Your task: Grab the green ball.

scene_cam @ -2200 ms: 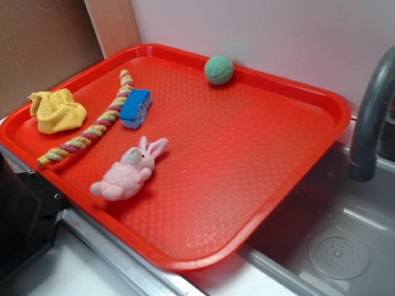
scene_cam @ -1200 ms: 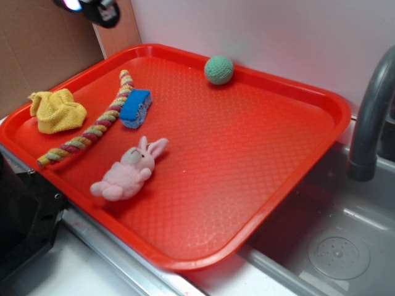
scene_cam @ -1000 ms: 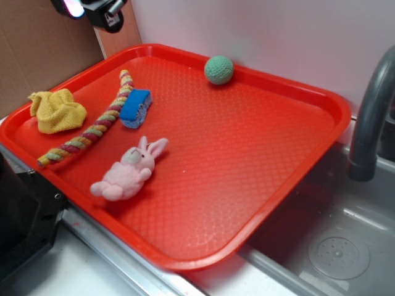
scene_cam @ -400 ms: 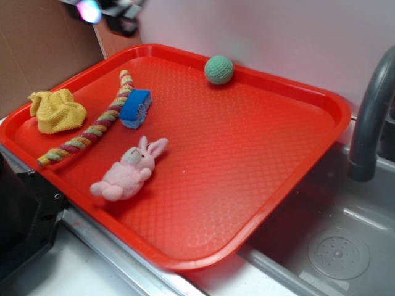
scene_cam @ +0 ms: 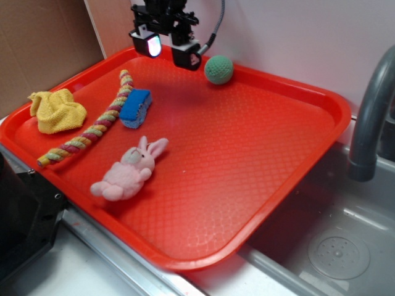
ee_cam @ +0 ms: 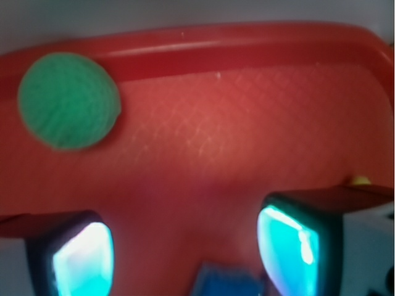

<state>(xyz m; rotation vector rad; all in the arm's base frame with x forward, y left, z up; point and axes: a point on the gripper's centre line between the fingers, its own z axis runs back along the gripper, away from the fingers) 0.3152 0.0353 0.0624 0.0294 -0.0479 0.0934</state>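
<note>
Claw spread and empty, off to one side of its target.
The claw (scene_cam: pixel 166 52) hangs above the tray's (scene_cam: pixel 321 98) far edge; the green ball (scene_cam: pixel 218 69) sits just beside it against the rim, uncentred, so closing fingers could nudge it rolling along the rim.

Ext cam high, front-right, angled down on red tray (scene_cam: pixel 259 160), wrist cam close, facing tray's far rim, both share green ball (scene_cam: pixel 219 69).
</note>
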